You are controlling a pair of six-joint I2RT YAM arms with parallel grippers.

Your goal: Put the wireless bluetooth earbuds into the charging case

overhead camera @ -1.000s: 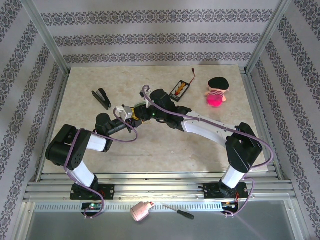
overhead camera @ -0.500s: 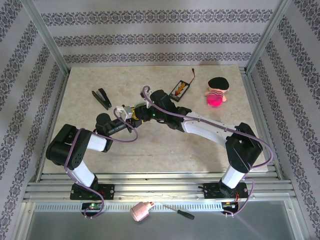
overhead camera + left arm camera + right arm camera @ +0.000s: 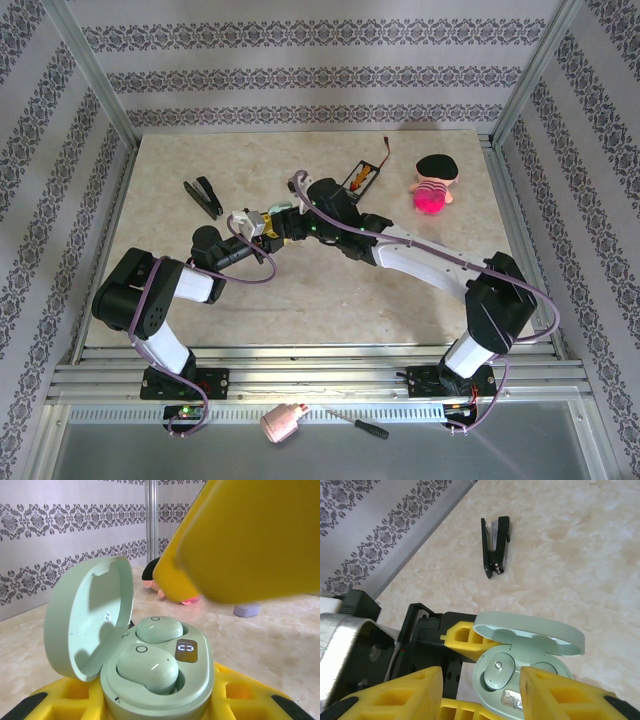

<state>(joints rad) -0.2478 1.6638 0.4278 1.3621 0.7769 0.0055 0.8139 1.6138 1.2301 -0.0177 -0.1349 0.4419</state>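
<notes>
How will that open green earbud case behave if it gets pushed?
Probably slippery: the charging case looks smooth and rounded, so it could squirm in the left gripper. Its raised lid would likely swing shut if nudged.

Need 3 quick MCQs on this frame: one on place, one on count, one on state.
1. What holds the charging case?
A) left gripper
B) a human hand
C) a tray

2. How many earbuds sit in the case?
A) none
B) one
C) two

3. The case's lid is:
A) shut
B) open
C) detached

Answers:
1 A, its yellow fingers flank the case's base.
2 C, both wells are filled.
3 B, the lid stands hinged up at the side.
</notes>
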